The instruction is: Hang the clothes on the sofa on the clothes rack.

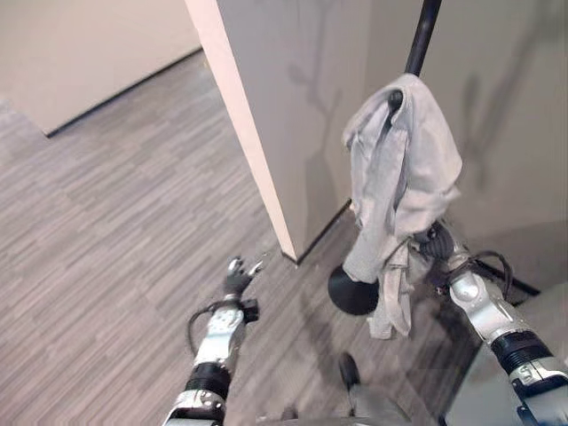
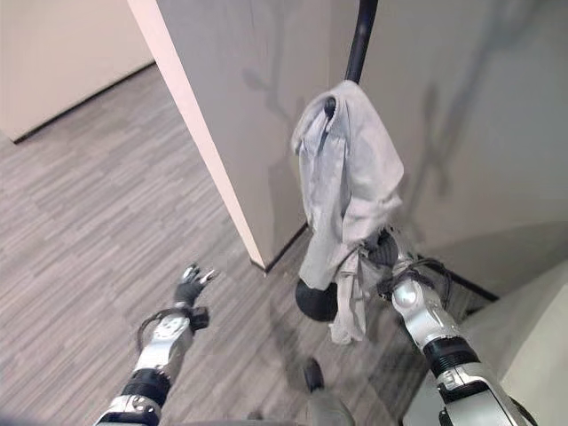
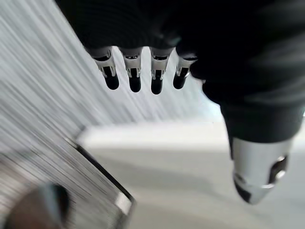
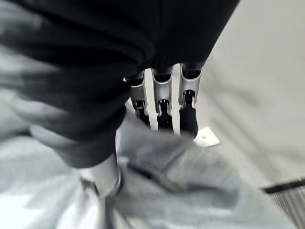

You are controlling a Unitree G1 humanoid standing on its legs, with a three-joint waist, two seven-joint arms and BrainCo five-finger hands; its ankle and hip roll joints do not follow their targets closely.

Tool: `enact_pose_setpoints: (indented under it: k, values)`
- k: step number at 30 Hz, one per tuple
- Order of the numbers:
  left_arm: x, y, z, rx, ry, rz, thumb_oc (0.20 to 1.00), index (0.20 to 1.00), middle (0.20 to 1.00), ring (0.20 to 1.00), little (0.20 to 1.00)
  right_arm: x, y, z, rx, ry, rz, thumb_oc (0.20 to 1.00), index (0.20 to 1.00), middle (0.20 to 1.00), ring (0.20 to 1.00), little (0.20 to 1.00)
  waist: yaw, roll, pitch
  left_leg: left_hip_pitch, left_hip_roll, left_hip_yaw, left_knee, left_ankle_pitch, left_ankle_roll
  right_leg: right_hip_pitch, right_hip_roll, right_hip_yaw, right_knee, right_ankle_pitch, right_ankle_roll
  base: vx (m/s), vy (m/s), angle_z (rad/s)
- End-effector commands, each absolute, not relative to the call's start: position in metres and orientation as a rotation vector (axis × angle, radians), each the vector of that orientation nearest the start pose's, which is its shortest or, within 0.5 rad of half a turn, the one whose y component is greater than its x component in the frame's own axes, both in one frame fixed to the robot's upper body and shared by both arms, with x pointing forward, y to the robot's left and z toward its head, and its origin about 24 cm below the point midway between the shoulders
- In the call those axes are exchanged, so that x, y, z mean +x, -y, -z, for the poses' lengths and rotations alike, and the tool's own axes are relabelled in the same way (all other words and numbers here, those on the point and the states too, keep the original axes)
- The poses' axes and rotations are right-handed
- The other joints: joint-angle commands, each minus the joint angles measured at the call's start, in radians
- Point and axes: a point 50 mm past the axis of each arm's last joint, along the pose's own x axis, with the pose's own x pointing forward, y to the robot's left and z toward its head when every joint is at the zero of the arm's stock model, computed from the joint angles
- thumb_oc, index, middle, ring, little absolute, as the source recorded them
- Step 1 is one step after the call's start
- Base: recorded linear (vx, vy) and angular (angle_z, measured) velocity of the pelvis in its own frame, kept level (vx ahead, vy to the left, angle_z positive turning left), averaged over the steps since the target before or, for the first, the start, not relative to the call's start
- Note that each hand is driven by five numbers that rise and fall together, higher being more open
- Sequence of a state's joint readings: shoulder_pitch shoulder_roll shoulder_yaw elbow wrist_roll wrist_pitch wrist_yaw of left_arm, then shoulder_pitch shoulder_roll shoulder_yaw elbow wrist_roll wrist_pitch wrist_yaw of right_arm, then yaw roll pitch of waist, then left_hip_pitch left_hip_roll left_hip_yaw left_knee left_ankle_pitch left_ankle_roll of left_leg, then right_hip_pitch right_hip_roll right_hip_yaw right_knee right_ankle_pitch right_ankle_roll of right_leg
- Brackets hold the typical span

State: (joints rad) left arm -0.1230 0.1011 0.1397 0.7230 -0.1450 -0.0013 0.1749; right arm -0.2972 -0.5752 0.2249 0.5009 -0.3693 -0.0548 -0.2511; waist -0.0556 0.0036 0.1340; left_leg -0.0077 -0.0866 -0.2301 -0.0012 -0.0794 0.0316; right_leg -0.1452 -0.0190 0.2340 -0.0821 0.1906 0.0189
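From the left eye view, the grey garment (image 1: pixel 401 191) hangs over a hook of the black clothes rack (image 1: pixel 423 35), draped down in folds toward the rack's round dark base (image 1: pixel 348 293) on the grey plank floor (image 1: pixel 115 231). The rack stands just beside the corner of a pale wall (image 1: pixel 266 133). The right hand (image 1: pixel 432 240) is at the lower part of the cloth, partly hidden behind the folds. The left hand (image 1: pixel 238 277) hangs low over the floor, well apart from the garment, fingers loosely spread.

The right eye view gives the same scene: garment (image 2: pixel 348 177) on the rack, right hand (image 2: pixel 383 248) against its lower hem, left hand (image 2: pixel 189 287) out over the floor.

In the left wrist view, the left hand's fingers (image 3: pixel 135 76) reach straight out with nothing in them; floor and wall lie beyond.

In the right wrist view, the right hand's fingers (image 4: pixel 188 107) are straight, tips resting on the grey cloth (image 4: pixel 190 176), the thumb (image 4: pixel 102 179) lying among the folds.
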Motion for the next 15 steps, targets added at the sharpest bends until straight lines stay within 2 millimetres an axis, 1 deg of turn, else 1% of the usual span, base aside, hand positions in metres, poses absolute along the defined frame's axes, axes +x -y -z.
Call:
enact_pose_setpoints:
  k: [1, 2, 3, 5, 7, 8, 10, 15]
  values:
    - [0.203, -0.236, 0.091, 0.025, -0.631, -0.434, 1.000, 1.000, 1.000, 1.000, 1.000, 0.291, 0.266, -0.048, -0.932, -0.046, 0.178, 1.000, 1.000, 1.000, 1.000, 1.000, 0.013, -0.009, -0.081, 0.011, 0.089, 0.051, -0.080, 0.116, -0.029, 0.133, 0.028, 0.015, 0.080, -0.084, -0.002, 0.01, 0.057, -1.00]
    - [0.182, -0.244, 0.104, 0.000, -0.706, -0.498, 1.000, 1.000, 1.000, 1.000, 1.000, 0.286, 0.273, -0.049, -0.907, -0.054, 0.209, 1.000, 1.000, 1.000, 1.000, 1.000, 0.017, -0.016, -0.097, 0.012, 0.079, 0.043, -0.086, 0.114, -0.028, 0.130, 0.027, 0.017, 0.077, -0.084, 0.000, 0.01, 0.057, -0.73]
    - [0.182, -0.244, 0.104, 0.000, -0.706, -0.498, 1.000, 1.000, 1.000, 1.000, 1.000, 0.286, 0.273, -0.048, -0.907, -0.055, 0.209, 1.000, 1.000, 1.000, 1.000, 1.000, 0.018, -0.016, -0.098, 0.012, 0.079, 0.044, -0.086, 0.114, -0.028, 0.130, 0.027, 0.017, 0.076, -0.084, 0.000, 0.00, 0.063, -0.39]
    - [0.167, -0.249, 0.112, -0.018, -0.752, -0.540, 1.000, 1.000, 1.000, 1.000, 1.000, 0.279, 0.282, -0.051, -0.901, -0.061, 0.241, 1.000, 1.000, 1.000, 1.000, 1.000, 0.020, -0.026, -0.116, 0.011, 0.074, 0.046, -0.086, 0.113, -0.029, 0.126, 0.022, 0.015, 0.075, -0.083, 0.004, 0.00, 0.075, -0.08]
    - [0.166, -0.249, 0.112, -0.018, -0.752, -0.539, 1.000, 1.000, 1.000, 1.000, 1.000, 0.279, 0.282, -0.050, -0.901, -0.062, 0.241, 1.000, 1.000, 1.000, 1.000, 1.000, 0.021, -0.026, -0.116, 0.011, 0.074, 0.046, -0.086, 0.113, -0.029, 0.125, 0.022, 0.016, 0.075, -0.083, 0.004, 0.00, 0.050, 0.04]
    - [0.158, -0.249, 0.120, -0.021, -0.799, -0.554, 1.000, 1.000, 1.000, 1.000, 1.000, 0.279, 0.289, -0.056, -0.918, -0.047, 0.281, 1.000, 1.000, 1.000, 1.000, 1.000, 0.025, -0.032, -0.127, 0.015, 0.073, 0.049, -0.086, 0.112, -0.028, 0.126, 0.017, 0.015, 0.074, -0.080, 0.005, 0.00, 0.073, 0.02]
    - [0.157, -0.246, 0.123, -0.035, -0.814, -0.551, 1.000, 1.000, 1.000, 1.000, 1.000, 0.279, 0.291, -0.058, -0.921, -0.045, 0.296, 1.000, 1.000, 1.000, 1.000, 1.000, 0.025, -0.034, -0.131, 0.018, 0.070, 0.050, -0.086, 0.112, -0.028, 0.127, 0.015, 0.017, 0.074, -0.079, 0.006, -0.01, 0.072, -0.01]
    - [0.159, -0.239, 0.125, -0.046, -0.824, -0.532, 1.000, 1.000, 1.000, 1.000, 1.000, 0.277, 0.293, -0.053, -0.940, -0.068, 0.293, 1.000, 1.000, 1.000, 1.000, 1.000, 0.029, -0.035, -0.134, 0.018, 0.065, 0.050, -0.086, 0.110, -0.027, 0.127, 0.014, 0.015, 0.068, -0.079, 0.007, -0.02, 0.041, -0.01]
